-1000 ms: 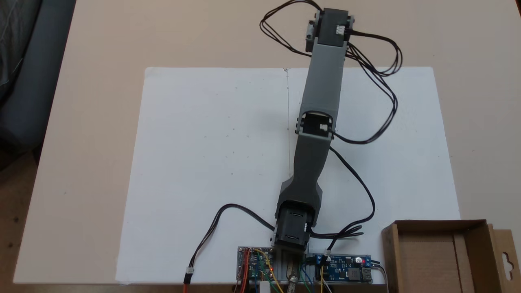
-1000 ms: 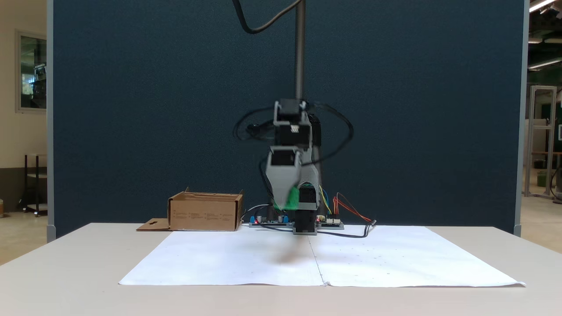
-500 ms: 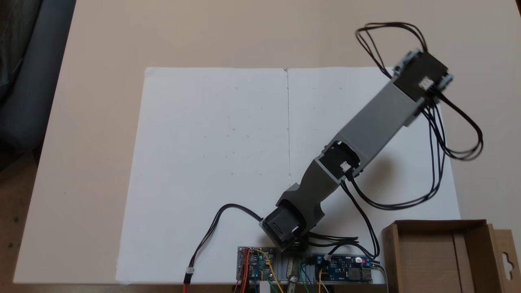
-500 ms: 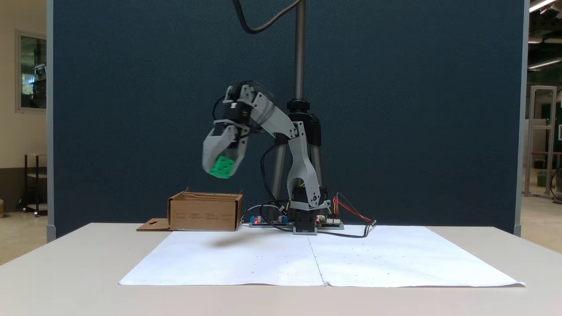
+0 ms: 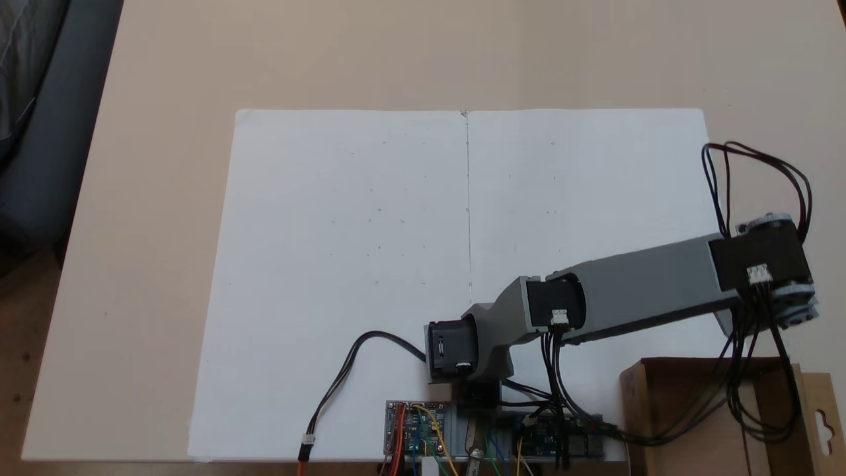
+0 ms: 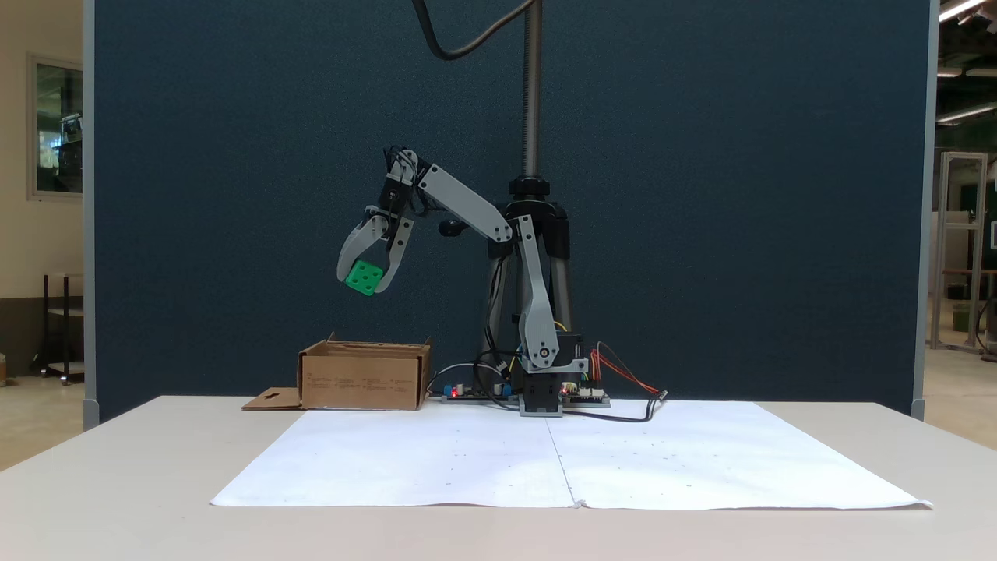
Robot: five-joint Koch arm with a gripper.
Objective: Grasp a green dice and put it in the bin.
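**tinker_a:** Green dice [image 6: 364, 278] is up in the air, pinched between the two grey fingers of the pincer [image 6: 364, 282], well above the cardboard bin [image 6: 363, 379] and roughly over its middle in the front-on fixed view. It's tilted, sitting corner-down like a diamond, with a pipped face turned toward that camera. It's a cube, so no real long axis to speak of.

**bolt_b:** And the arm [image 6: 467, 206] itself?

**tinker_a:** Reaches out from its base [image 6: 541, 393] toward the left in that view, with the pincer hanging down off the wrist. In the top-down fixed view the arm [image 5: 634, 291] stretches right, its black wrist motor [image 5: 760, 264] just beyond the bin's [image 5: 631, 410] far edge. Bin sits on the counter [image 6: 117, 467] beside the white paper sheet [image 6: 467, 467], flap [image 6: 269, 400] lying flat off its left side.
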